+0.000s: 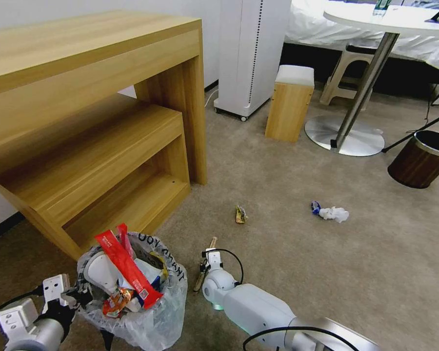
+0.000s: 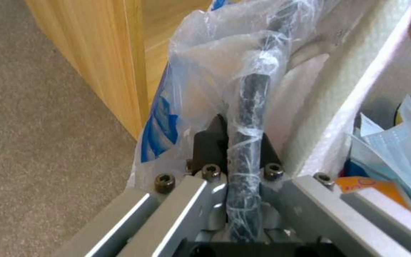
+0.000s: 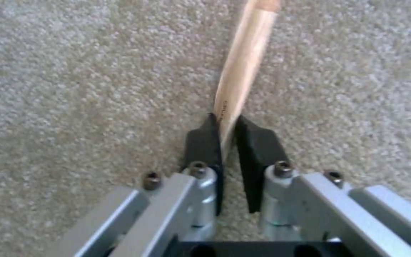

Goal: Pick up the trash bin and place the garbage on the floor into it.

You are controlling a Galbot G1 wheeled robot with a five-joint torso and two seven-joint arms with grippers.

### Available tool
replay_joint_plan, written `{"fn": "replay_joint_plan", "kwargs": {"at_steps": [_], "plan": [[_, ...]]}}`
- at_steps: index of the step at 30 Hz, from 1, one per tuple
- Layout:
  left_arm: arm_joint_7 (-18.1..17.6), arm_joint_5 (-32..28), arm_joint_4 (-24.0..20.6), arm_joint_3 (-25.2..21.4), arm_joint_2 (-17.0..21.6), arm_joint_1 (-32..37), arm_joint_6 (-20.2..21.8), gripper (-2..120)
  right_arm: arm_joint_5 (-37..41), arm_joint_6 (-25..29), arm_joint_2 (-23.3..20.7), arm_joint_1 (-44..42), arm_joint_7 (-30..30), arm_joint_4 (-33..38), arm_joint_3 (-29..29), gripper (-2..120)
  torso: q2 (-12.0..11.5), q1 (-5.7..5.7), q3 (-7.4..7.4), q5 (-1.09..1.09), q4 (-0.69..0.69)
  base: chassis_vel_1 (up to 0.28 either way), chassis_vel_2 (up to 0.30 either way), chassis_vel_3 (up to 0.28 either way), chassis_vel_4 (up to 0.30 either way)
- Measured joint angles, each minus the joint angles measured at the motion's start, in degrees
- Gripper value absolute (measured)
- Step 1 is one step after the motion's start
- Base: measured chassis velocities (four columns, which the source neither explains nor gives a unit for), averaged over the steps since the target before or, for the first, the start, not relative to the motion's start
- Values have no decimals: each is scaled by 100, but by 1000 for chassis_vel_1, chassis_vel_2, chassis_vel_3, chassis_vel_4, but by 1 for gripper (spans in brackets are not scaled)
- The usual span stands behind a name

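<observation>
Black lettering on the trash bin (image 1: 153,312) bag, reading "THANK YOU".

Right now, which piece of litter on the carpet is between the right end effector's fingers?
The wooden stick, between the fingers of the right end effector; the small packet and white tissue lie farther away.

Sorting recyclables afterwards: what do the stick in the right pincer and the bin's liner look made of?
The stick looks like pale unfinished wood: matte with faint grain. The right pincer is closing around its middle. The liner looks like thin clear plastic film: crinkled and glossy over the rim held by the left pincer.
</observation>
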Motion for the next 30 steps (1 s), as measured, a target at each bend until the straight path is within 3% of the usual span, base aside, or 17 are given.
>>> {"fn": "replay_joint_plan", "kwargs": {"at_steps": [3,17,24,30], "plan": [[1,0,21,5,5,-17,0,0,-3,-3,-88,-14,-3,113,-18,0,0,0,0,0,0,0,0,0,0],[-10,-5,147,27,24,-91,0,0,-64,23,-666,-139,21,983,-39,0,0,0,0,2,1,0,0,0,0],[-17,11,197,52,16,-107,12,0,-88,225,-1480,-196,-16,2732,122,0,0,0,0,1,2,0,0,0,0],[-19,41,171,71,-13,-99,25,0,-88,347,-2049,-129,-112,3646,300,0,0,0,0,2,0,0,0,0,0]]}}
